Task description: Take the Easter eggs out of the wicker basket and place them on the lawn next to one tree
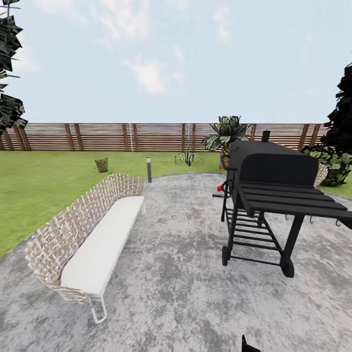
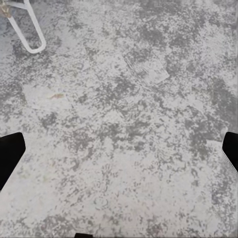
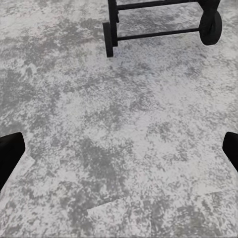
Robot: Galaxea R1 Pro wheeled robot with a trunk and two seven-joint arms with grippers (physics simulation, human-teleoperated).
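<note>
1. Two grippers, both wide open and empty: the left gripper (image 2: 119, 148) and the right gripper (image 3: 119, 148) each hang over bare grey patio (image 1: 176, 274).
2. At far left, the wicker basket (image 1: 101, 165) stands on the lawn (image 1: 44, 186) before the fence (image 1: 98, 137); whether eggs lie in it cannot be told.
3. A woven bench (image 1: 88, 239) sits nearer.
4. Right stands a black grill (image 1: 269, 195).

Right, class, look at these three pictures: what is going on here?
The robot stands on the grey patio between a woven bench and a black grill, holding nothing. Both grippers, left and right, hang open over the paving. The wicker basket sits far off on the lawn by the fence.
</note>
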